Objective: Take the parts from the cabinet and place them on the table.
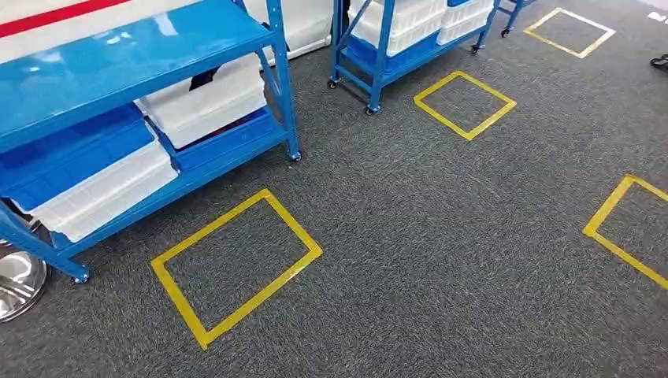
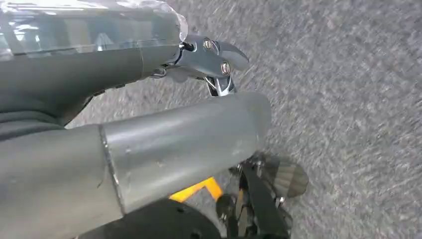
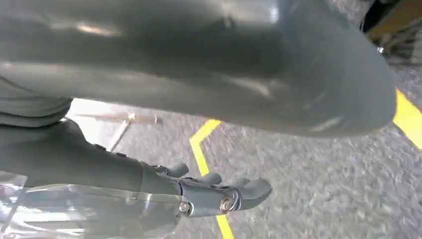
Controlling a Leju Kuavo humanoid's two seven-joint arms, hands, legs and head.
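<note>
A blue shelf rack (image 1: 118, 55) stands at the left in the head view, with white bins (image 1: 209, 98) and a blue bin (image 1: 71, 153) on its lower levels. What the bins contain is hidden. In the left wrist view my left hand (image 2: 124, 64) hangs over the grey carpet, fingers (image 2: 214, 52) not all straight, thumb (image 2: 184, 139) apart from them, nothing between. In the right wrist view my right hand (image 3: 149, 181) hangs too, with its fingers (image 3: 224, 196) extended and nothing between them and the thumb. A clear glossy film lies along the back of each hand.
A second blue wheeled rack (image 1: 386, 47) with white bins stands farther back. Yellow tape rectangles (image 1: 236, 264) (image 1: 465, 102) (image 1: 626, 228) mark the grey carpet. A shiny round metal base (image 1: 17, 282) sits beside the near rack's leg at the left edge.
</note>
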